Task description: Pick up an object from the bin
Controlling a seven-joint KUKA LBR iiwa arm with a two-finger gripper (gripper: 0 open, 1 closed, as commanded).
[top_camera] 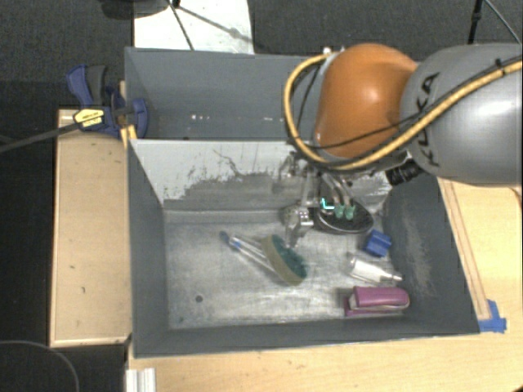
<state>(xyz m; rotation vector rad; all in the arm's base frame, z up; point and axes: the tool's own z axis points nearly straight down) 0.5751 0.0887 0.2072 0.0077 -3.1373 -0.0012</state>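
A grey metal bin (204,313) with a scuffed, scratched floor sits on a pale board, and the arm comes in from the right under its orange cover (359,96). The gripper (296,219) hangs near the back wall, just beside the upper end of a small brush (288,261) with dark green bristles that lies slanted at the middle of the floor. Whether the gripper is open or closed I cannot tell, and nothing can be seen held in it. The brush is the nearest thing, so I judge it the likely pick. It looks light and stiff in the body, with bristles that would give under pressure, so the narrow sides of the hard back are probably the best place to close on. A clear handle (243,247) with a blue tip sticks out from its left side, joined to it, and will move along with it. By count there is one brush, and well apart to the right one small blue block (377,242), one white tube (372,271) and one purple stapler (377,300) near the front wall. One dark round thing (350,221) sits partly hidden under the wrist; its kind I cannot make out
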